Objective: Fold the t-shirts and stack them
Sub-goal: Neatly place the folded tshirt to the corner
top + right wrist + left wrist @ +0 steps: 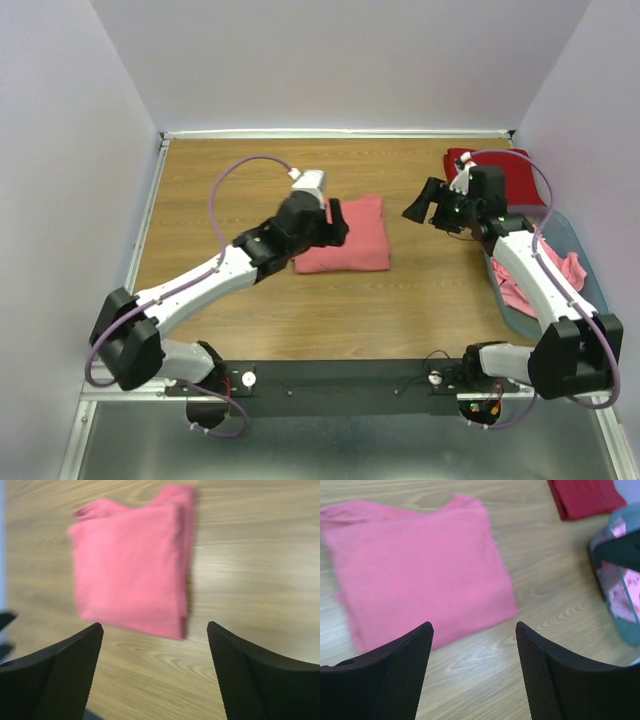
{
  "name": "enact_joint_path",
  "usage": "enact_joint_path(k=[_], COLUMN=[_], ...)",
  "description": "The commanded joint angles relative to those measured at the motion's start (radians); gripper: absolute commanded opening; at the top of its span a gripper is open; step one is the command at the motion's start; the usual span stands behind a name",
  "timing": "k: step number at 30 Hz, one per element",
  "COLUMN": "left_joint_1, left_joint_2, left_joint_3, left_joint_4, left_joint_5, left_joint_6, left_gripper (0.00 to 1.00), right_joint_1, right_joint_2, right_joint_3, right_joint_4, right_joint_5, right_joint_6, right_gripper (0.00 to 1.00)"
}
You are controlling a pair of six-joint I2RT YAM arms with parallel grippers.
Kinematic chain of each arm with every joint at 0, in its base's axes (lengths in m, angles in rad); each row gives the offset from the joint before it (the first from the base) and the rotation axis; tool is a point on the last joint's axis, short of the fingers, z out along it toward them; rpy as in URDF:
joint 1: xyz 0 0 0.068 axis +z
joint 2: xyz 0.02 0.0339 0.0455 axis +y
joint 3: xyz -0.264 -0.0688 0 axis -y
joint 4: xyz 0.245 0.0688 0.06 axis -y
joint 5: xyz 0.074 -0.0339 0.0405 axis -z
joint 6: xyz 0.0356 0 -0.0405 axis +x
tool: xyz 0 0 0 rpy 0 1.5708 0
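A folded salmon-pink t-shirt (352, 236) lies flat on the wooden table; it also shows in the left wrist view (415, 575) and in the right wrist view (130, 565). A folded deep red t-shirt (515, 178) lies at the back right, also in the left wrist view (585, 497). More pink t-shirts (520, 290) lie in the grey-blue basket (588, 270). My left gripper (335, 228) hovers over the pink shirt's left edge, open and empty (474, 675). My right gripper (420, 205) is open and empty to the right of the shirt (155, 675).
The basket stands at the table's right edge and shows in the left wrist view (620, 580). Lilac walls close in the table on three sides. Bare wood lies between the pink shirt and the red one.
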Motion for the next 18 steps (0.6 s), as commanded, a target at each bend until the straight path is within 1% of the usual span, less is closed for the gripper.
enact_joint_path(k=[1,2,4,6,11,18], left_joint_1=[-0.152,-0.208,-0.251,-0.291,-0.368,-0.408], left_joint_2=[0.142,0.205,0.285,0.334,0.487,0.656], left_joint_3=[0.104,0.157,0.199,0.254,0.354,0.472], left_joint_4=[-0.132,-0.152,-0.152,-0.140,-0.061,-0.034], left_joint_5=[-0.295,-0.320,-0.368,-0.374,-0.397,-0.374], left_joint_6=[0.110,0.133,0.153,0.187,0.277,0.314], left_gripper=[0.76,0.74,0.67,0.60,0.59,0.60], right_joint_1=[-0.008,-0.009,-0.008,-0.011,-0.014,-0.013], right_joint_2=[-0.024,-0.027,-0.029,-0.018,0.033,0.079], right_joint_3=[0.024,0.031,0.028,0.023,0.008,0.006], right_joint_4=[-0.302,-0.318,-0.346,-0.356,-0.369,-0.363], right_joint_5=[0.412,0.440,0.503,0.523,0.532,0.483], right_joint_6=[-0.012,-0.008,0.008,0.017,0.025,0.029], right_gripper=[0.96,0.97,1.00,1.00,1.00,1.00])
